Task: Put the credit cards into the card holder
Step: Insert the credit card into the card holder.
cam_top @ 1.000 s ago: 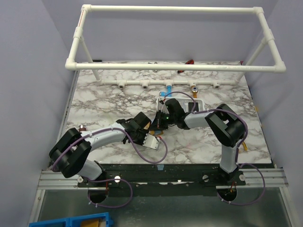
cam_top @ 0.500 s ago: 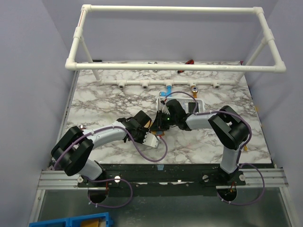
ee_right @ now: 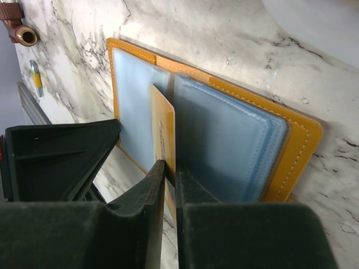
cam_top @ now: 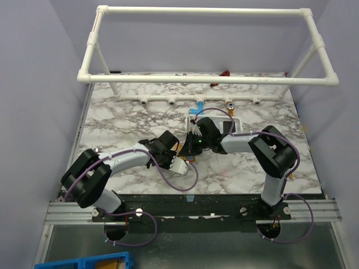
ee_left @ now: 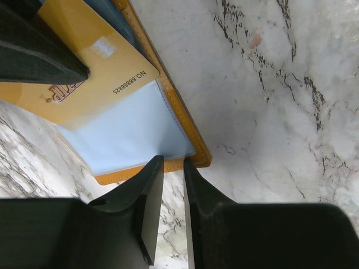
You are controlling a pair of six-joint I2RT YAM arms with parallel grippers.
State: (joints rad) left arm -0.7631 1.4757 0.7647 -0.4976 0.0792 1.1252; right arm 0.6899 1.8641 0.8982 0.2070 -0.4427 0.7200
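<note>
The card holder [ee_left: 188, 137] lies open on the marble, orange rim around pale blue clear sleeves [ee_right: 224, 140]. A yellowish-gold credit card [ee_right: 162, 120] stands on edge between two sleeves, and my right gripper [ee_right: 170, 168] is shut on it. In the left wrist view the same card [ee_left: 95, 73] lies over the sleeve [ee_left: 134, 126], under the right gripper's finger [ee_left: 33, 50]. My left gripper [ee_left: 173, 162] has its tips at the holder's near orange edge, the jaws a narrow gap apart with that edge showing between them. From above, both grippers [cam_top: 188, 148] meet mid-table and hide most of the holder.
A white mesh basket [cam_top: 235, 124] stands just behind the right gripper. A white pipe frame [cam_top: 207, 78] spans the back of the table, with a row of pipe fittings [cam_top: 196, 103] under it. A brass fitting [ee_right: 25, 35] shows at the far left of the right wrist view.
Both grippers stay together over the holder. The left wrist has edged slightly right and farther back, and the right arm has shifted only a little.
</note>
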